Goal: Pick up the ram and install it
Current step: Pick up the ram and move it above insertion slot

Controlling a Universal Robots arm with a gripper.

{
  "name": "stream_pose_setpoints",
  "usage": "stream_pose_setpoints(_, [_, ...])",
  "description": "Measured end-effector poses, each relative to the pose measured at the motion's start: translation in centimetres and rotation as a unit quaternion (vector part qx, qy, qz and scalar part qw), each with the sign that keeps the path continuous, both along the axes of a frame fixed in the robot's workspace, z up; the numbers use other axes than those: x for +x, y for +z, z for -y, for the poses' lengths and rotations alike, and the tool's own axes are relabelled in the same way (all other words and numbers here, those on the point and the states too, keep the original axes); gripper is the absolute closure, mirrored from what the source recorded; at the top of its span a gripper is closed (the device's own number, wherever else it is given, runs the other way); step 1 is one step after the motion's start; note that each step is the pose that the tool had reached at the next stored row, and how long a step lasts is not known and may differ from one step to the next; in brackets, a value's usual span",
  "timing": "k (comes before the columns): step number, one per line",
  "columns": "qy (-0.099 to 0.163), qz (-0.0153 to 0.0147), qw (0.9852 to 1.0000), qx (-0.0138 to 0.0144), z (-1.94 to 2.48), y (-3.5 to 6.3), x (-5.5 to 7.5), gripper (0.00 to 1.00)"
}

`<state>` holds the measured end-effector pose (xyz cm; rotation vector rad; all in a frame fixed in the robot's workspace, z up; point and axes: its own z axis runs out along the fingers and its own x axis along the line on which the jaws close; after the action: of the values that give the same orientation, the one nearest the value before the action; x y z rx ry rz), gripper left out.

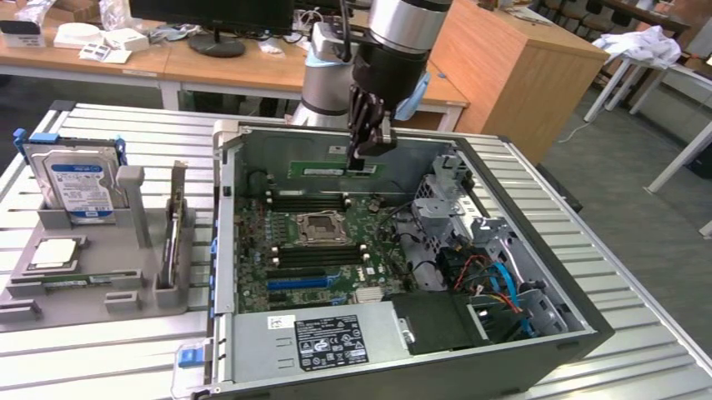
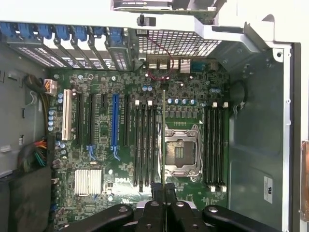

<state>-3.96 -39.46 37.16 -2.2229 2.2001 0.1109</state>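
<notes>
Tool (image 2: 164, 192), nearly closed, is gripping the thin green circuit-board ram (image 2: 164, 130) above long black memory slots (image 2: 145, 145) below it; misalignment is probably risking jamming.

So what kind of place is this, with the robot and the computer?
Probably a lab or workshop: a robot arm holds a memory stick in its pincer over an open computer case, and wooden desks with a monitor stand behind.

Thin green ram (image 1: 329, 169), level, on edge, above motherboard (image 1: 333, 250).
</notes>
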Motion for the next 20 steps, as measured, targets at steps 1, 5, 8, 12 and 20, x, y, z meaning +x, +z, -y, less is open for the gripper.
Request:
stream_pose_setpoints(1, [0.000, 0.0000, 1.0000, -0.0001, 0.00, -0.12, 0.0, 0.88])
stream_pose_setpoints(5, [0.000, -0.0001, 1.0000, -0.0001, 0.00, -0.57, 0.0, 0.88])
stream_pose_setpoints(8, [0.000, 0.0000, 1.0000, 0.0000, 0.00, -0.93, 0.0, 0.88])
stream_pose_setpoints(12, [0.000, 0.0000, 1.0000, 0.0000, 0.00, -1.36, 0.0, 0.88])
stream_pose_setpoints(20, [0.000, 0.0000, 1.0000, -0.0001, 0.00, -2.27, 0.0, 0.88])
